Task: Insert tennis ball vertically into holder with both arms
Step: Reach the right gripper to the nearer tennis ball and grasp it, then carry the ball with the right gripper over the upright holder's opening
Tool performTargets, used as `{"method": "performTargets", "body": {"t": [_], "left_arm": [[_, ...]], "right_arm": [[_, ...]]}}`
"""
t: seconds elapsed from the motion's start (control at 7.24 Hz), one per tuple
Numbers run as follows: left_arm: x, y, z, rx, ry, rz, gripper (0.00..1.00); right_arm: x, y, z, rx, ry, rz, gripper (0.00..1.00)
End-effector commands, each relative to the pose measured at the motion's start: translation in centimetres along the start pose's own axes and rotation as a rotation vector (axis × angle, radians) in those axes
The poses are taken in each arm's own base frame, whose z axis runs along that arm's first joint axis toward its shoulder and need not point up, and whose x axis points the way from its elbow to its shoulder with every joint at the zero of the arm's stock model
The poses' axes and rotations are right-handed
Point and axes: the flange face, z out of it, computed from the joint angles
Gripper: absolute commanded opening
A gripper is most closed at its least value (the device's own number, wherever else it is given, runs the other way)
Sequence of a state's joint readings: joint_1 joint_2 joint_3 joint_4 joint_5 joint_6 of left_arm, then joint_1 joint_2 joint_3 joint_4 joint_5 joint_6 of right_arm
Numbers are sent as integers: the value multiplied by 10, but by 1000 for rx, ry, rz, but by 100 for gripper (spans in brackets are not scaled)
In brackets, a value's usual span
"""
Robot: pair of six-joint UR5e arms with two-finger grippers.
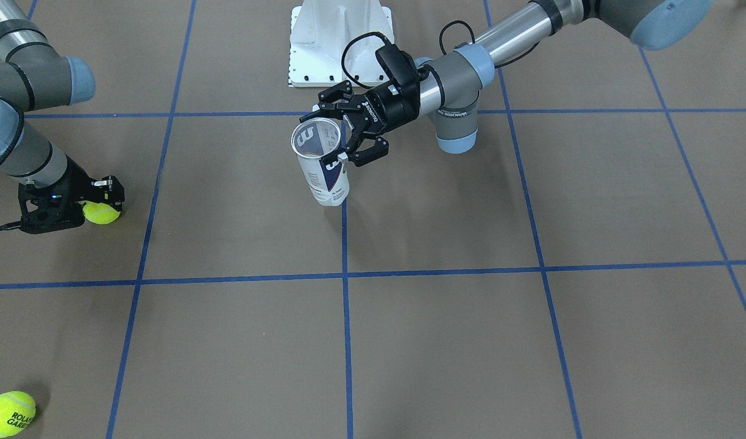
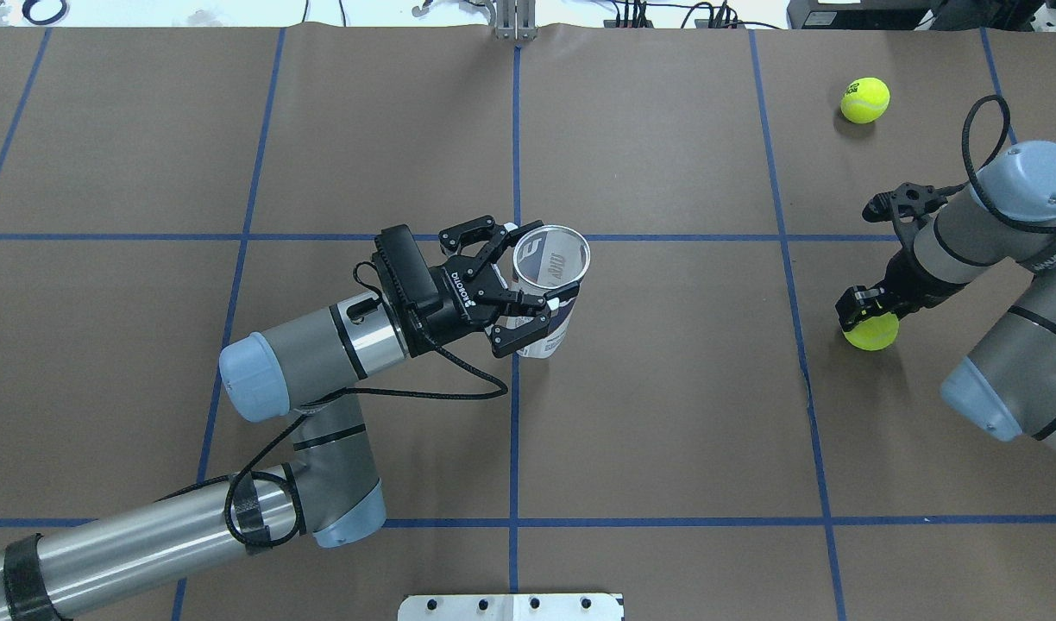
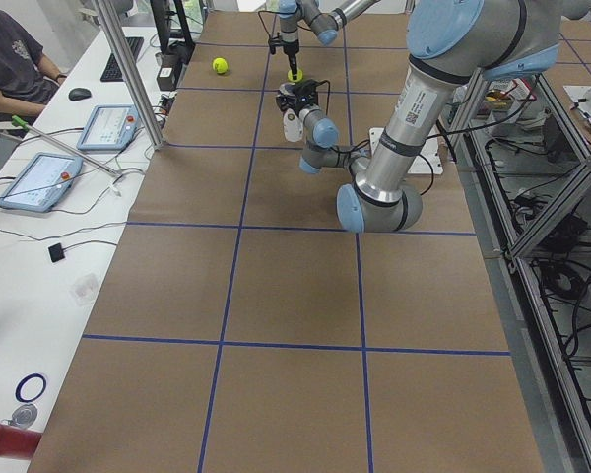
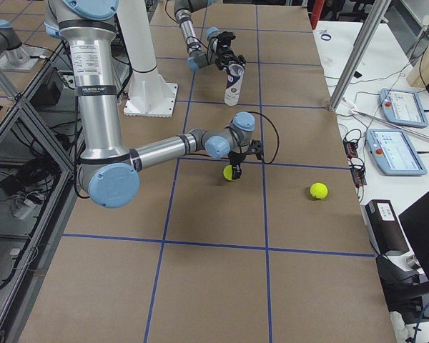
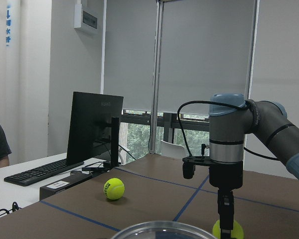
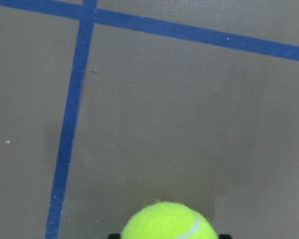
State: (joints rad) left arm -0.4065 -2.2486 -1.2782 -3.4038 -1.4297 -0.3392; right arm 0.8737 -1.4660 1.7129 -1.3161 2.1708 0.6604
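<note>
Left claw clamps the holder upright mid-tabletop. The holder is thin, light, slick plastic that flexes, so squeeze gently. Right claw seemingly pinches the tennis ball, which is fuzzy, springy and grippy across its middle.

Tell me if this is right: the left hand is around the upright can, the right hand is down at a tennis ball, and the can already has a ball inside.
The can is empty: the overhead exterior view looks into its open top and shows no ball. The left hand is around the upright can and the right hand is down at a tennis ball.
</note>
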Motion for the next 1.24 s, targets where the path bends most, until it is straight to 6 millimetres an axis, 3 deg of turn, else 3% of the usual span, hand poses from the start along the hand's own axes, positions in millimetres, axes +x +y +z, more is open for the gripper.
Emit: {"method": "performTargets", "body": {"t": [0.0,0.28,0.41,0.55,0.83,1.11], "left_arm": [[7,4,0,-4,9,-10,81],[12,12,0,-17,14,-15,82],[15,19,0,-28,13,-19,82],[19,23,0,-27,10,-24,82],[23,38,-4,-7,1,-39,83],[23,36,-5,8,6,-42,83]], "right_arm": [[-32,-25,-62,72,-94,22,0],[-115,-77,-124,89,-130,113,0],[-149,-88,-151,96,-150,140,0],[-174,-94,-171,108,-190,199,0],[-196,-85,-195,121,-241,230,0],[-241,-85,-227,131,-305,309,0]]}}
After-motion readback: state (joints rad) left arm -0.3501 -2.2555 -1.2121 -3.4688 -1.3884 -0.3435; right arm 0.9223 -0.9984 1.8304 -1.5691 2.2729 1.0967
